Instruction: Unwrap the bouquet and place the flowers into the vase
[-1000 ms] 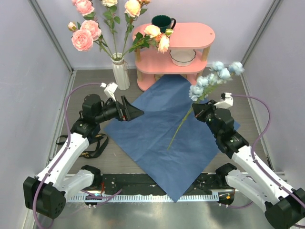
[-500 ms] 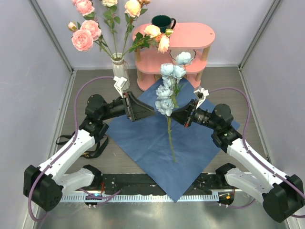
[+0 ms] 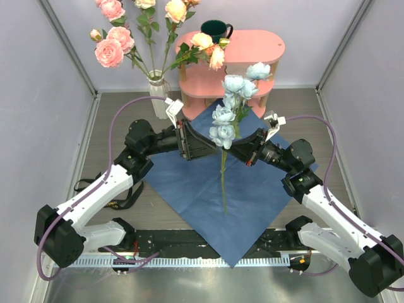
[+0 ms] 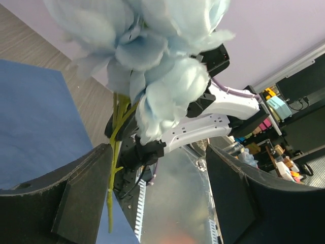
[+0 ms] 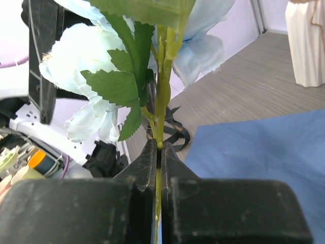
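Note:
My right gripper [image 3: 235, 151] [image 5: 158, 152] is shut on the green stem of a pale blue flower [image 3: 231, 113] [image 5: 101, 96]. It holds the flower upright over the flat blue paper sheet [image 3: 214, 189]. My left gripper [image 3: 211, 146] [image 4: 157, 203] is open. It faces the right one from the left, and the stem [image 4: 115, 168] runs just inside its left finger [image 4: 76, 198], below the blue blooms [image 4: 152, 61]. The cream ribbed vase [image 3: 160, 96] [image 5: 307, 46] stands at the back left and holds pink, peach and cream roses [image 3: 120, 41].
A pink two-level shelf [image 3: 252, 47] stands at the back, with a dark green mug [image 3: 216, 29] on top. A black ribbon [image 3: 123, 196] [image 5: 175, 129] lies on the floor left of the paper. Grey walls close in both sides.
My right arm has swung the blue flower from the right side to the centre and stood it upright. My left gripper has reached in to the stem, its jaws narrowing slightly.

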Controlling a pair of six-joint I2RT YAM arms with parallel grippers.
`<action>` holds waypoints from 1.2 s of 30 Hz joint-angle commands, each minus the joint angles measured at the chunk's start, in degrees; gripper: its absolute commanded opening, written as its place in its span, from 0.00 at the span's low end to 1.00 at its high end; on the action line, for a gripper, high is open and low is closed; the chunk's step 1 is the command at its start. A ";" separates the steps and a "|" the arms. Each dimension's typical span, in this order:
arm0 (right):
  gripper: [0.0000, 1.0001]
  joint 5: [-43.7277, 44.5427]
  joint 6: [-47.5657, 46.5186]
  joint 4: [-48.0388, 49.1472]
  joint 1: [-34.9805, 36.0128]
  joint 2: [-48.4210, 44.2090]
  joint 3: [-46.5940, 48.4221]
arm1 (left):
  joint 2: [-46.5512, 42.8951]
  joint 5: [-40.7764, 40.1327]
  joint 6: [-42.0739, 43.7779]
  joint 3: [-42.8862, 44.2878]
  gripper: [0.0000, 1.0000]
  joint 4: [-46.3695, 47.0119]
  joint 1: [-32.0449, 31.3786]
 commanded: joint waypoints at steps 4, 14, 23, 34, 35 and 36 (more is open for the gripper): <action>0.01 1.03 6.33 8.76 0.15 0.39 1.76 | -1.99 -1.50 6.00 0.31 0.66 -4.30 -0.46; 0.01 -2.41 10.30 14.66 0.16 2.23 2.37 | 2.84 2.79 4.95 1.45 0.34 -1.33 -1.07; 0.01 -5.39 10.83 16.77 0.16 3.82 2.37 | 6.10 5.44 2.49 2.24 0.24 2.37 -2.65; 0.01 -7.24 5.20 10.44 0.51 2.50 3.87 | 6.62 7.73 2.04 2.51 0.10 2.99 -2.83; 0.01 -7.24 5.20 10.44 0.51 2.59 3.87 | 6.89 7.73 2.13 2.51 0.08 2.47 -2.75; 0.01 -7.33 5.20 10.44 0.59 2.67 3.87 | 6.98 7.73 2.05 2.51 0.05 2.38 -2.83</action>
